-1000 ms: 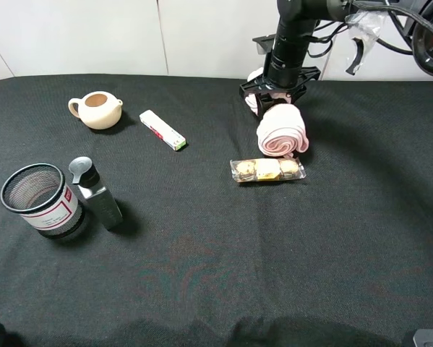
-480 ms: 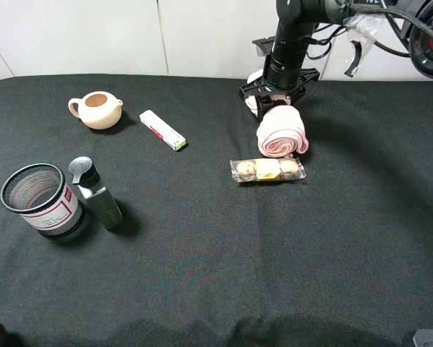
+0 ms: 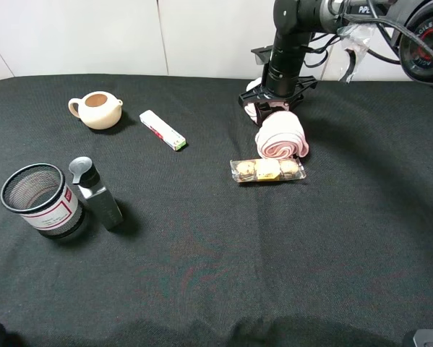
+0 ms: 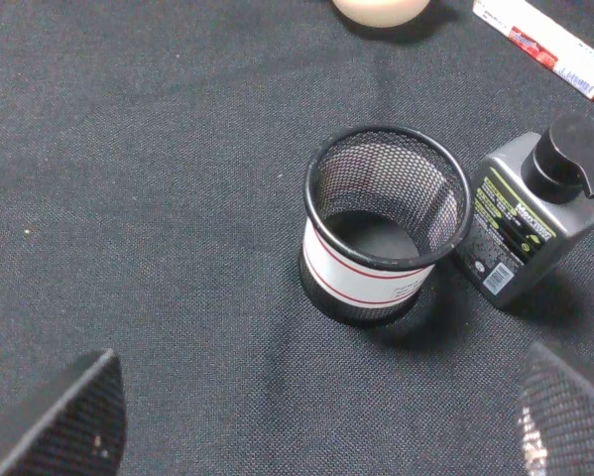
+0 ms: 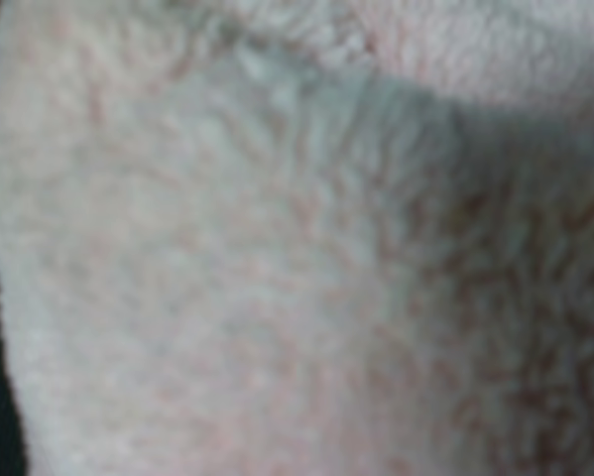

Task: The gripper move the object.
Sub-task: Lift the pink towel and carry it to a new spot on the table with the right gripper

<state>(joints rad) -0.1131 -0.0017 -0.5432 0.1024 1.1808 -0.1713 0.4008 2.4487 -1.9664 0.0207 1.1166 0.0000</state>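
The pale-pink rolled towel (image 3: 281, 135) lies on the black cloth at the back right, its near lobe pointing toward the cookie packet. My right gripper (image 3: 274, 97) stands straight down over the towel's far part. Its dark fingers stand apart on either side of the roll, gripping it. The right wrist view is filled by blurred towel fabric (image 5: 277, 248), with no fingers showing. My left gripper (image 4: 316, 426) is open and empty; its two fingertips (image 4: 73, 416) are wide apart above the cloth, short of the mesh cup.
A clear cookie packet (image 3: 267, 170) lies just in front of the towel. A cream teapot (image 3: 97, 109) and a white box (image 3: 163, 130) are at the back left. A mesh cup (image 3: 39, 199) and a grey bottle (image 3: 99, 194) stand front left.
The right arm has lowered slightly at the towel. The towel has stayed nearly where it was. Nothing else moved.
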